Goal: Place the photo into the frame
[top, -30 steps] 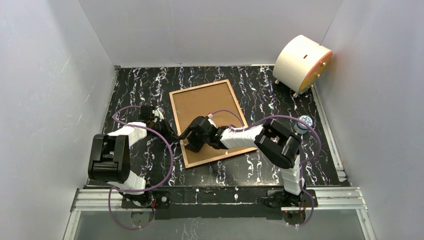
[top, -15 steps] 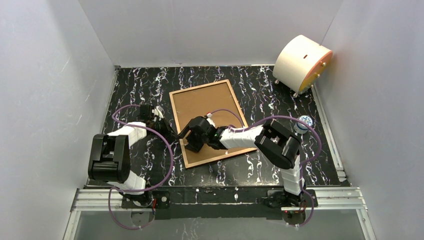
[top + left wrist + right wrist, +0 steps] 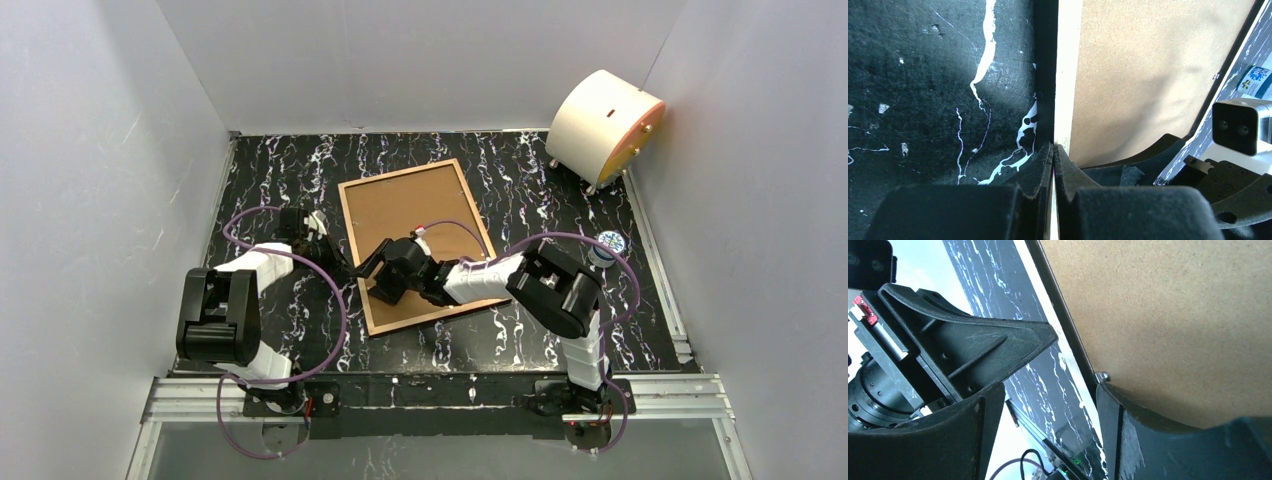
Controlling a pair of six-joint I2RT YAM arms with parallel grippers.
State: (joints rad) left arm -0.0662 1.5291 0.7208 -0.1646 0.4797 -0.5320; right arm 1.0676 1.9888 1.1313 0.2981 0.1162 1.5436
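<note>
One frame [image 3: 405, 215], back up, on bench [image 3: 270, 170]; left gripper [image 3: 1053, 150] jaws clenched, seemingly pinching its edge; right gripper [image 3: 1048, 390] jaws released, straddling that edge.

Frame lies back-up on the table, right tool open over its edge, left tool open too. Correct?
No: the left tool is shut, its jaws pressed together at the frame's edge, as the left wrist view shows. The right tool is open.
</note>
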